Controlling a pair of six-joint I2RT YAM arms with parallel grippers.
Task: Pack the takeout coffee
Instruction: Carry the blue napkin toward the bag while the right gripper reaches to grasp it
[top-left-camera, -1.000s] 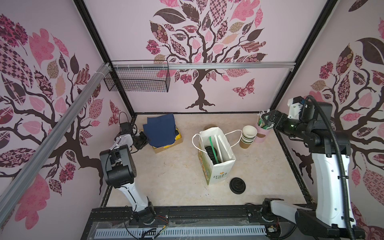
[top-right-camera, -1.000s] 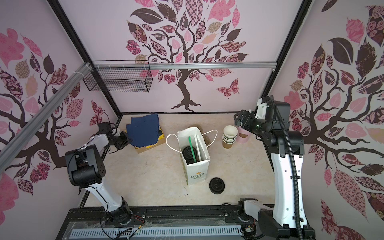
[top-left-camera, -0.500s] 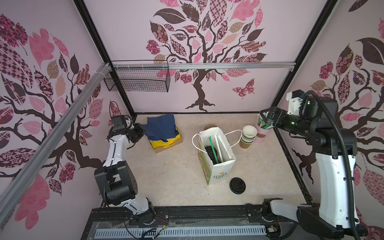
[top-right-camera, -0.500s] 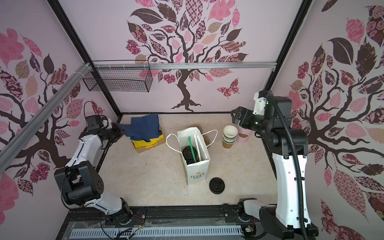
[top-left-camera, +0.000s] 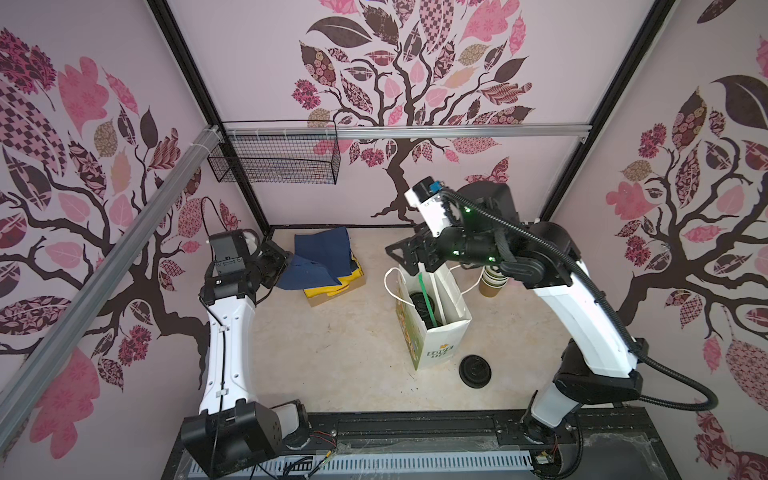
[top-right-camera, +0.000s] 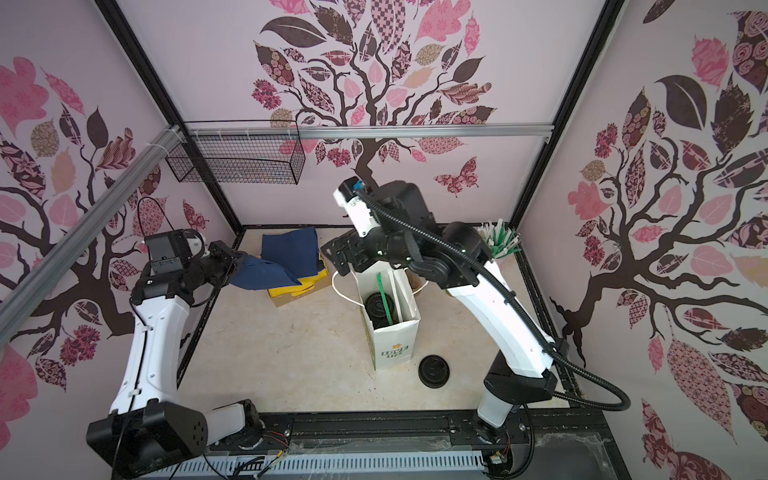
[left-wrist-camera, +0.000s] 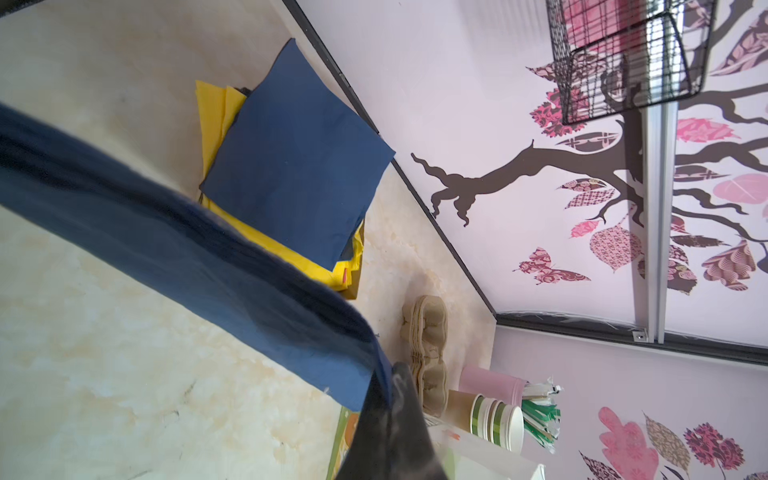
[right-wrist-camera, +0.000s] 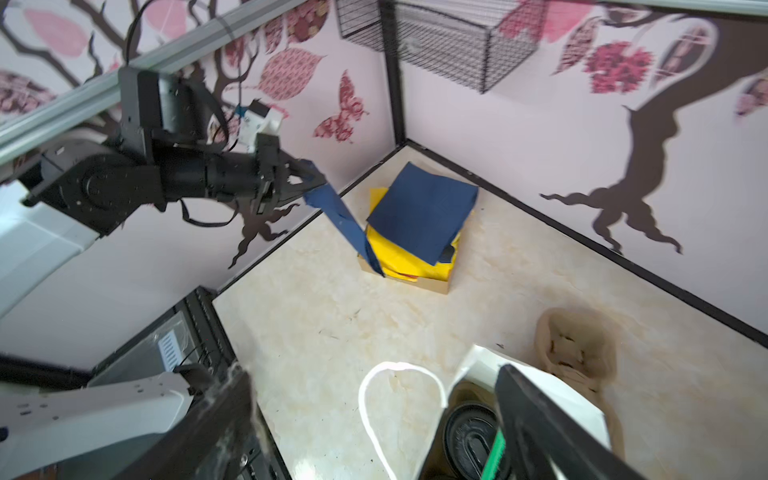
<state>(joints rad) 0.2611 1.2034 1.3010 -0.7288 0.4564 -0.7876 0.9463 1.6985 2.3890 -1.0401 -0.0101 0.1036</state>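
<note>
Right gripper (top-left-camera: 401, 262), jaws spread wide with nothing between them, hangs over the 12 o'clock rim of the white paper bag (top-left-camera: 440, 336) in both top views. The takeout coffee (top-left-camera: 420, 305) stands down inside that bag, with only its black sip lids showing from above and a green stick (top-left-camera: 428, 297) leaning beside them. The bag stands upright near the middle of the table (top-left-camera: 340, 353), its white cord handle (right-wrist-camera: 399, 399) looping out on the 9 o'clock side. At 4 o'clock from the bag, close to its base, a loose black lid (top-left-camera: 475, 370) lies flat on the table. At 2 o'clock stand the nested cups (top-left-camera: 492, 280), and beyond them a pink holder (left-wrist-camera: 490, 380) of wrapped straws (top-right-camera: 500, 245). A stack of pulp carriers (left-wrist-camera: 428, 340) sits just behind the bag toward 12 o'clock. At 10 o'clock a napkin stack (top-left-camera: 326, 249), navy on top of yellow, rests in a shallow cardboard box (right-wrist-camera: 438, 286). Left gripper (top-left-camera: 286, 259), at 9 o'clock from that stack, is clamped on the corner of a navy napkin (top-left-camera: 307, 276), which slopes down toward the stack's near edge. A black wire basket (top-left-camera: 274, 156) hangs on the back wall at 11 o'clock.
</note>
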